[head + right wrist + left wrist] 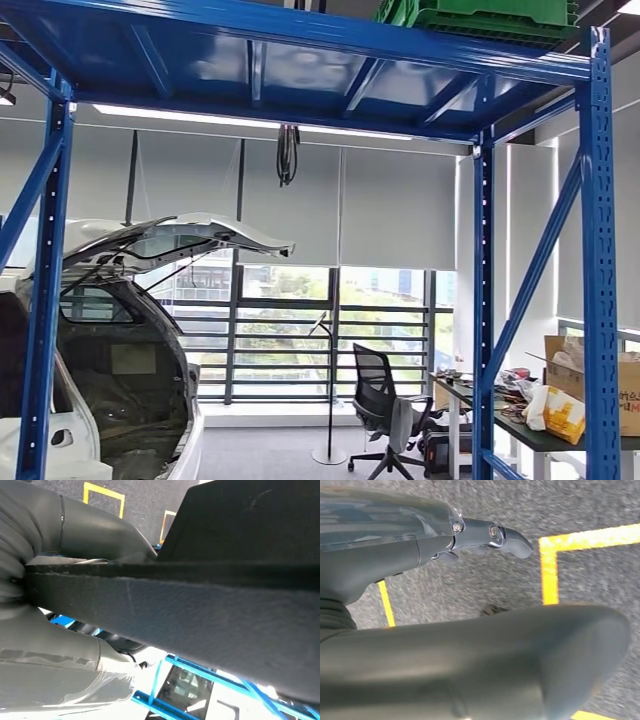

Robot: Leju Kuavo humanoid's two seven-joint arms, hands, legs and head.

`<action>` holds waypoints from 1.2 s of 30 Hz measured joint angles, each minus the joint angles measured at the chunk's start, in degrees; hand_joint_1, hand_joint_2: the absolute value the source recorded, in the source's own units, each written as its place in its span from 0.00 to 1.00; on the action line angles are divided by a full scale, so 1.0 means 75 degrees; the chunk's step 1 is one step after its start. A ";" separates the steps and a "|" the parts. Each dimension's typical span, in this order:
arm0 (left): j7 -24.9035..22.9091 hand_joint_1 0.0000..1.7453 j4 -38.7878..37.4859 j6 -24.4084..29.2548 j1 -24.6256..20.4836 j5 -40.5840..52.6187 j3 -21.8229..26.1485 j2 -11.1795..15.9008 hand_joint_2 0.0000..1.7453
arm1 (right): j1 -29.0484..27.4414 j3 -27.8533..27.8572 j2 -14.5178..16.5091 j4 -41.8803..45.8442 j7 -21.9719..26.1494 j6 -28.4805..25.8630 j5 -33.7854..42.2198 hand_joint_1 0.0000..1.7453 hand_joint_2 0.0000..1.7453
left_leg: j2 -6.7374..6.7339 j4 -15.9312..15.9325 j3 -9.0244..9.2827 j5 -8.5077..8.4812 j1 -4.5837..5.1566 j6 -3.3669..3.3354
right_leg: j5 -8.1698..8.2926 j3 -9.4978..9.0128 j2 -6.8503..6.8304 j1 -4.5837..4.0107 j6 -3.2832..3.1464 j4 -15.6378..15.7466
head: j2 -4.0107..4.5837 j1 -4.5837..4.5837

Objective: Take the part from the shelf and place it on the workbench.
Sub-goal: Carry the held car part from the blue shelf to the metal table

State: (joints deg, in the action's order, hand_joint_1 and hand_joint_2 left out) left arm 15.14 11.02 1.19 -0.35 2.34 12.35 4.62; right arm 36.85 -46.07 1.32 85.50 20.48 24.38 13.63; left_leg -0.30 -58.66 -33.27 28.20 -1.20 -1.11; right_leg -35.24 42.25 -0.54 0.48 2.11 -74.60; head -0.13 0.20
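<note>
Right hand (56, 610) grips the part (196, 615), a flat dark rough-textured panel, seen close in the right wrist view; grey thumb and fingers clamp its edge at the hand end, and the panel runs across the frame away from the hand. Behind it, blue shelf beams (211, 675) and yellow floor tape (103, 495) on grey carpet. Left hand (444, 645) holds nothing, fingers spread apart, 1 dark fingertip (516, 542) extended over grey carpet with yellow floor lines (550, 565); thick grey thumb sits blurred in the foreground. Head view looks through the blue shelf (600, 250): a green crate (483, 18) rests on its top deck, a white car (113, 350) with raised tailgate stands behind the left upright, an office chair (381, 405) is near the windows, and a cluttered desk (528, 425) with a cardboard box (592, 375) is at right.
</note>
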 joint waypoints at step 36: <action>-0.0480 0.00 0.0000 0.0169 0.0156 0.0099 0.0007 0.0367 1.00 | -0.0093 0.0132 -0.0232 0.0132 0.0640 0.0523 -0.0716 1.00 1.00 | 0.0645 -0.0038 -0.0242 -0.0234 0.0035 0.0024 | 0.0669 -0.1454 0.0549 -0.0140 -0.0356 0.1936 | -0.0001 -0.0007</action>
State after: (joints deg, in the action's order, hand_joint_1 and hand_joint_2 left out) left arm 11.54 11.02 2.46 0.82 3.09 12.40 7.37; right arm 36.15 -45.08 -0.43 86.49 25.28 28.30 8.26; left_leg 4.54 -58.95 -35.09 26.44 -0.94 -0.94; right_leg -30.23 31.34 3.58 -0.56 -0.57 -60.08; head -0.14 0.15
